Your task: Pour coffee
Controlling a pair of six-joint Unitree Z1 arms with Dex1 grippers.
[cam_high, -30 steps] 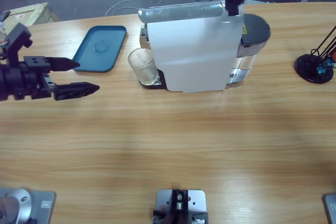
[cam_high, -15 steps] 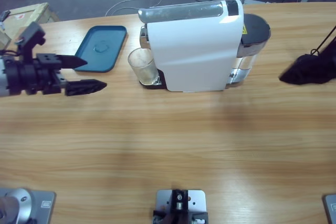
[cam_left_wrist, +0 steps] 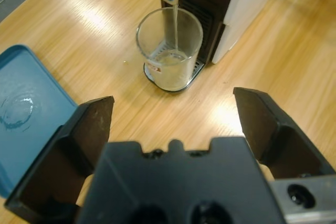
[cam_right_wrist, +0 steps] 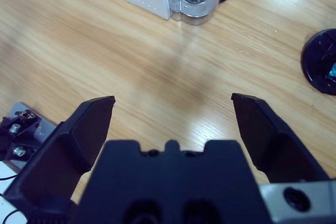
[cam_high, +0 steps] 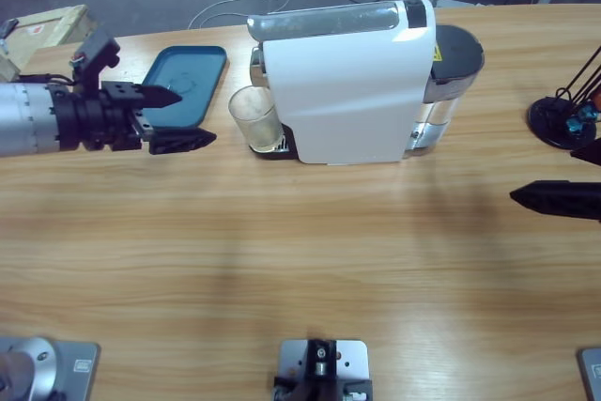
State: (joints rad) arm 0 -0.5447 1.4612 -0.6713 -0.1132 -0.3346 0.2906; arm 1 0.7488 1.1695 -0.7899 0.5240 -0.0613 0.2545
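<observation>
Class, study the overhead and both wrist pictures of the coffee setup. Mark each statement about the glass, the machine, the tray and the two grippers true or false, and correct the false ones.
1. The glass stands under the spout of the coffee machine. True.
2. The glass is full to the brim. False: only a little pale liquid lies at its bottom, with a thin stream running in.
3. The left gripper is shut on the glass. False: its jaws are open and apart from the glass, pointing toward it.
4. A blue tray lies on the table beside the glass, away from the machine. True.
5. The right gripper holds a cup. False: its jaws are open over bare table.
</observation>
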